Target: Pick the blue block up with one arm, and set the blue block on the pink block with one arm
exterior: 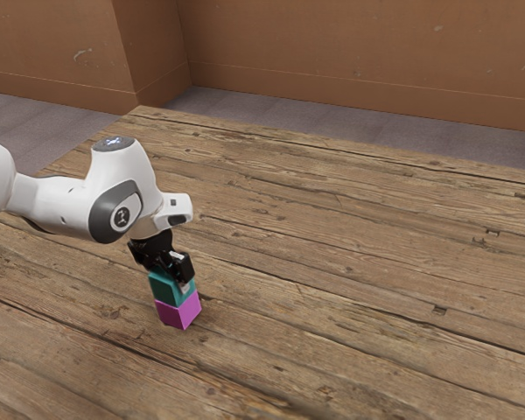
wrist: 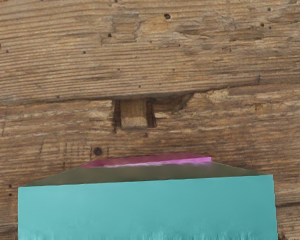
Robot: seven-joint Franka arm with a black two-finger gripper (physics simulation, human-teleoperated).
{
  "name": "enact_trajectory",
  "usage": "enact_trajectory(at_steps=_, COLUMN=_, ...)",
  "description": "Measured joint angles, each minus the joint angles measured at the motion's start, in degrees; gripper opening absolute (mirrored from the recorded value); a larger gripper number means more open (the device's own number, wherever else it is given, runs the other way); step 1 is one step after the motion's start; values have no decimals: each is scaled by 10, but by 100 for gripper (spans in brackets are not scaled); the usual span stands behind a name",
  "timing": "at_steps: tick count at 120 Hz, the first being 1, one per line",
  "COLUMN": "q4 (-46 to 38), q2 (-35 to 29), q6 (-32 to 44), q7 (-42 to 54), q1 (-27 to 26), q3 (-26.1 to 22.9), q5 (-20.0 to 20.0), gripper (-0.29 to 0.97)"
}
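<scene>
Blue block [exterior: 168,285], teal in shade, seated on top of pink block [exterior: 178,311], both toward the near edge of the tabletop [exterior: 350,262], on the exterior view's left. From the wrist, pink block [wrist: 150,160] peeking out as a thin strip beyond blue block [wrist: 150,210]; exact alignment hard to judge. Gripper [exterior: 164,267] closed on the upper part of the blue block, one finger against each side. Main hazard, as a judgement: opening while pressing down or sideways, shoving the pink block and sliding the stack. Equally, rising without a full release, dragging the blue block off. Any overhang likely to tip it on a crooked let-go.
</scene>
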Motion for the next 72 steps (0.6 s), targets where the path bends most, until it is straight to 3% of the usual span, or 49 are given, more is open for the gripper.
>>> enact_trajectory(at_steps=35, q4=19, q2=-29, q6=-6, q7=12, q1=-1, q3=3, q5=-1, gripper=63)
enact_trajectory(at_steps=52, q4=142, q2=-51, q6=-79, q7=8, q1=-1, q3=3, q5=-1, gripper=64)
enact_trajectory(at_steps=72, q4=272, q2=-54, q6=-201, q7=-13, q1=-25, q3=27, q5=35, gripper=65)
